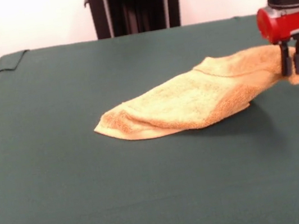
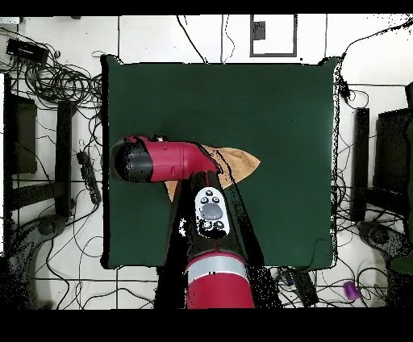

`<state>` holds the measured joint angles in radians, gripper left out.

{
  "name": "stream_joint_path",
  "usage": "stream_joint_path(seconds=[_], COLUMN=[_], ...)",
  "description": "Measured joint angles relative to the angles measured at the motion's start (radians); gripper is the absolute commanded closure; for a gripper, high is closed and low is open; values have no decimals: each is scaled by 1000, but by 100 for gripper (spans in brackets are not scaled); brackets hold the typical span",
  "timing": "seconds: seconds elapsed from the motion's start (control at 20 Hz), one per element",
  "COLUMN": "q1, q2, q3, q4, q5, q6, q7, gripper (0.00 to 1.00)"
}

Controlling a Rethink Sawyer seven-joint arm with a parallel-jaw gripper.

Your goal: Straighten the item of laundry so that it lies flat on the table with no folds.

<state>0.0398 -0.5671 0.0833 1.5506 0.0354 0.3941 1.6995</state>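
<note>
One folded orange-tan terry towel [image 1: 193, 100] lies on one dark green cloth desk [image 1: 95, 200]. One end effector [image 1: 293, 61] is clamped on the towel's right corner, lifting it.

Even, diffuse light, moderately bright. Soft shadow on the surface [image 1: 151, 191] beneath the towel's [image 1: 193, 102] raised near-right edge. No glare. Front view slightly soft; white wall behind overexposed.

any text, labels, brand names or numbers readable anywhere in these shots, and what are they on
None can be read.
Towel: no label or print shows in either view.
Gripper and arm: no readable lettering.
Arm's button pad: buttons only, any marks too small to read.
Table: plain.
</note>
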Motion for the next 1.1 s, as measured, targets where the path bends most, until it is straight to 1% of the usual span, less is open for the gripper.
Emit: stream_joint_path(seconds=[0.15, 0.35, 0.85, 1.1], q1=[17, 19, 19, 20], q2=[5, 7, 16, 37], q3=[-20, -25, -26, -26], q4=[0, 0, 0, -3], q5=[26, 45, 69, 84], q6=[0, -11, -38, -51], q7=[0, 0, 0, 0], gripper=[100, 100, 100, 100])
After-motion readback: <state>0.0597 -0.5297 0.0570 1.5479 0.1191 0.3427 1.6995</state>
